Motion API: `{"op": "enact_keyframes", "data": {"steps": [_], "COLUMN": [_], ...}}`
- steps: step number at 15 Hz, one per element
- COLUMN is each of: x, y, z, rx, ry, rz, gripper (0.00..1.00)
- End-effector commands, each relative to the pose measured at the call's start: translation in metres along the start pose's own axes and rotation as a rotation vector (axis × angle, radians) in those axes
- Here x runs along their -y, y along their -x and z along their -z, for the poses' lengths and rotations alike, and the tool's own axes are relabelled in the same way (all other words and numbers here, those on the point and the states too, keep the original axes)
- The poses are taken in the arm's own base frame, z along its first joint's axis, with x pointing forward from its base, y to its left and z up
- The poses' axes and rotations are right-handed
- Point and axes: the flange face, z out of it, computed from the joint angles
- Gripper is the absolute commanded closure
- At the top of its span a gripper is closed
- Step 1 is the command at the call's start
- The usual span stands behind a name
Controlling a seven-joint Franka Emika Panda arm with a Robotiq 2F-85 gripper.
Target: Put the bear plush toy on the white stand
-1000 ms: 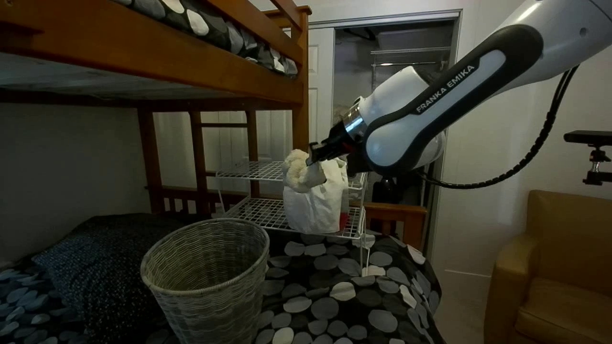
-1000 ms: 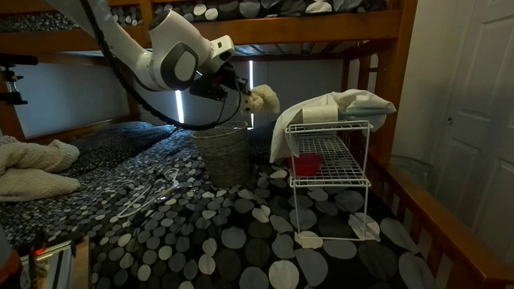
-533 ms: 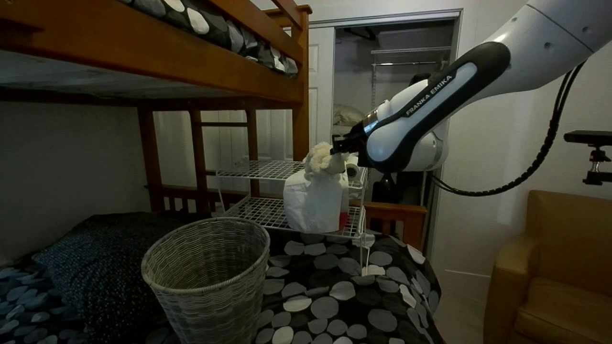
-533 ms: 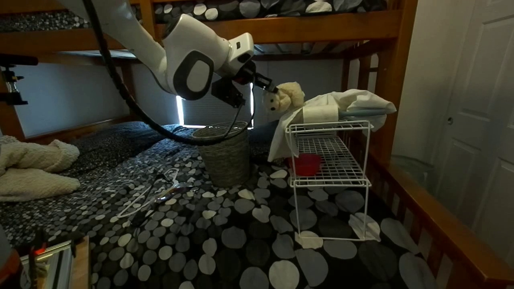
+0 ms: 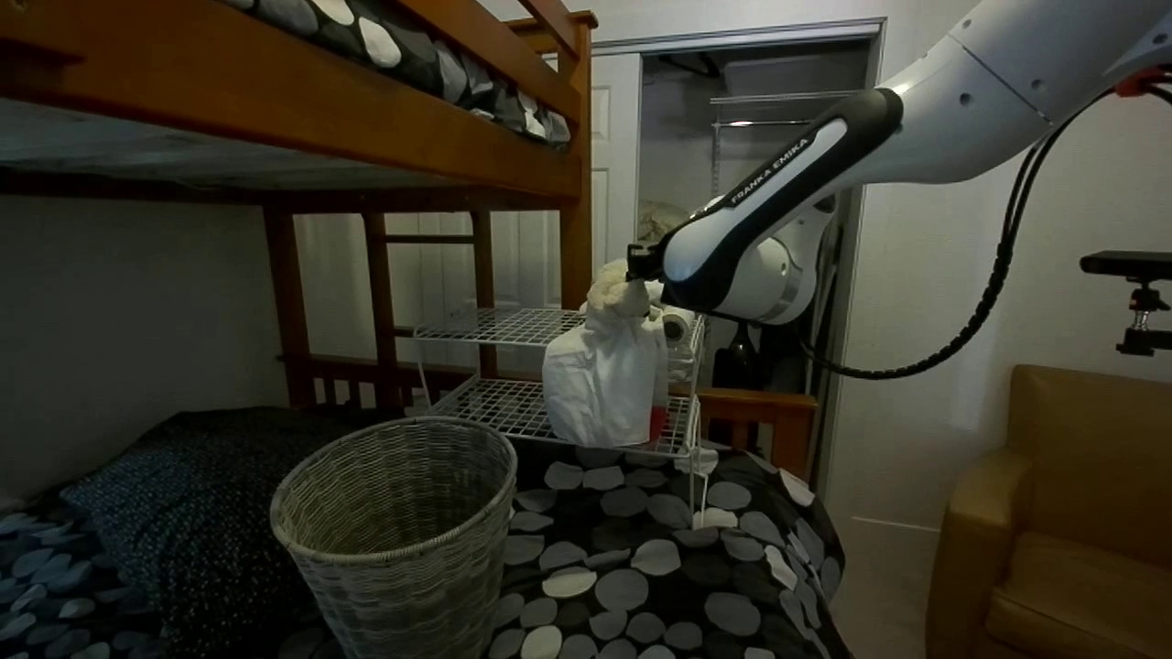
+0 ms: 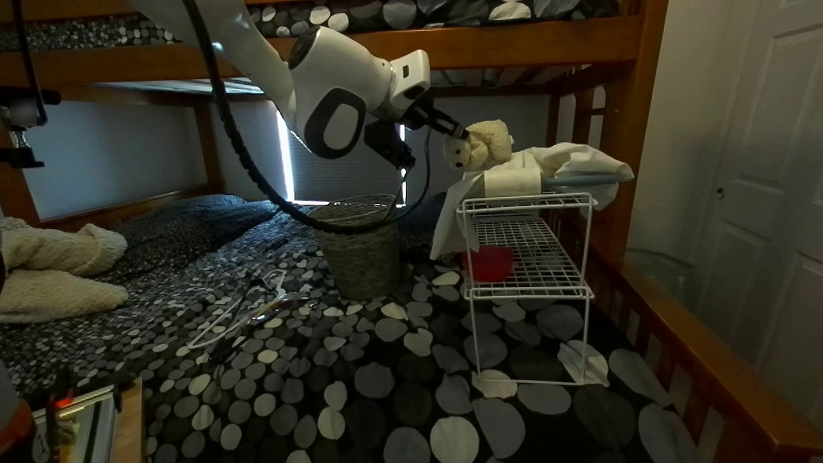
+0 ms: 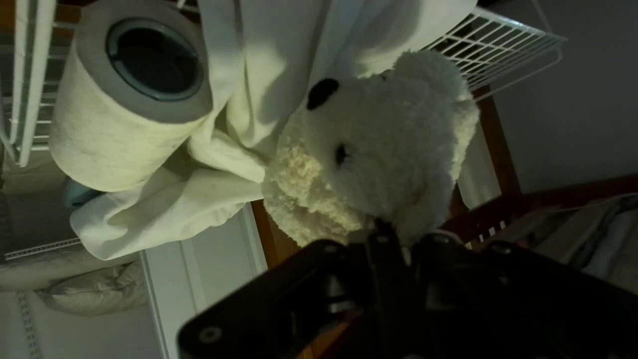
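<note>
Nearby, cloth and a roll clutter the stand; the gripper pinches the bear.

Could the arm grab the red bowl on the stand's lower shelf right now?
Probably not: the gripper is closed on the bear plush toy, and the red bowl sits beneath the upper tier of the white stand, mostly behind the white cloth in an exterior view.

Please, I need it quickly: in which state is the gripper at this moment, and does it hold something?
Gripper: closed, holding the bear plush toy.
</note>
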Motion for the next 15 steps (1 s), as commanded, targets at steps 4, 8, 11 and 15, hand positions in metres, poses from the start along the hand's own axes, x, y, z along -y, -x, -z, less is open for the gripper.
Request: {"op": "enact_keyframes", "data": {"steps": [4,8,11,15], "x": [0.005,0.017,0.021,0.032], "y": [-0.021,-0.052,-0.061,-0.070], "z": [-0.011,-0.047,-0.081,-0.126], "rx": [-0.101,-0.141,-0.113,-0.027], "ry": [-0.003,-0.036,-0.052,-0.095], "rz": [-0.033,-0.104,-0.184,-0.202], "gripper": [0.98,0.98,0.98,0.98]}}
